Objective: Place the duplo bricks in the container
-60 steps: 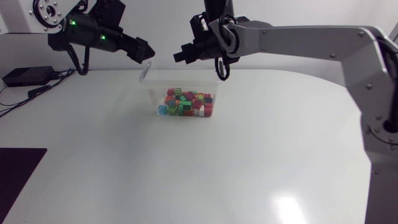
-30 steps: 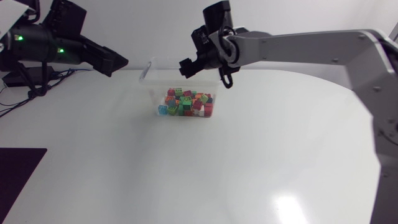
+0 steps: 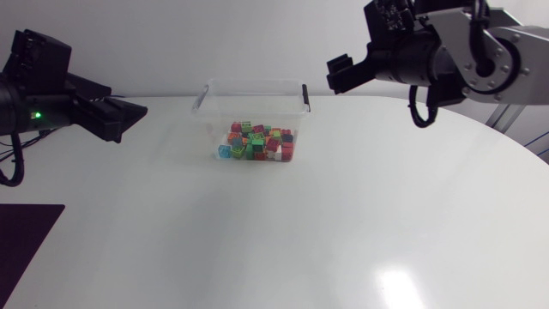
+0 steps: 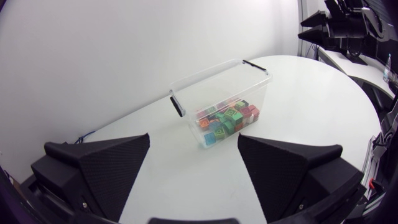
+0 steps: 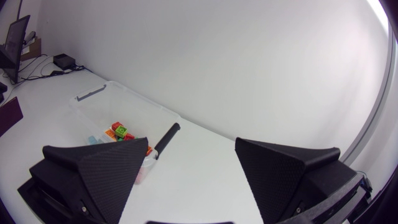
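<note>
Duplo bricks (image 3: 256,142) piled inside clear container (image 3: 251,87), rear centre of desk (image 3: 257,232). Left end effector (image 4: 194,137) wide open, empty, left of container. Right end effector (image 5: 191,145) wide open, empty, right of it.

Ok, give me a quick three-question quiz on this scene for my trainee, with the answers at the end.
1. Multiple choice: where are the duplo bricks? A in a person's hand; B in the clear container; C in a stack beside it.
2. True or false: the left pincer is shut on a brick.
3. Fill in: the right pincer is ___ (open or shut).
Key: 1 B. 2 False, it is open and empty. 3 Open.
</note>
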